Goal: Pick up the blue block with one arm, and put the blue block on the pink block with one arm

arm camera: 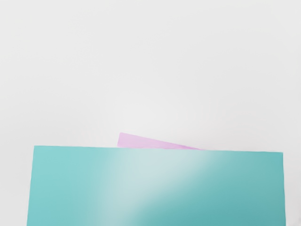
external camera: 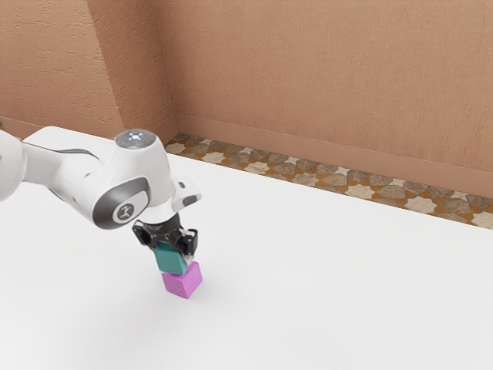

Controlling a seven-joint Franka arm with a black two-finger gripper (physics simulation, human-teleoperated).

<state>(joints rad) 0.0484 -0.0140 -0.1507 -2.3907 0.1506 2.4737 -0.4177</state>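
The blue block (external camera: 172, 261), teal in colour, sits slightly tilted between the fingers of my gripper (external camera: 170, 253), which is shut on it. Its underside meets the top of the pink block (external camera: 183, 283), which stands on the white table (external camera: 347, 270). In the wrist view the blue block (arm camera: 155, 188) lies large right under my hand. A thin strip of the pink block (arm camera: 143, 141) shows just beyond its far edge. The blue block sits a little toward the exterior view's left of the pink block's middle.
The white table spreads wide around the two blocks. A patterned tile floor (external camera: 370, 185) and brown walls (external camera: 323, 69) lie behind the table's far edge. My arm (external camera: 85, 173) comes in from the exterior view's left.
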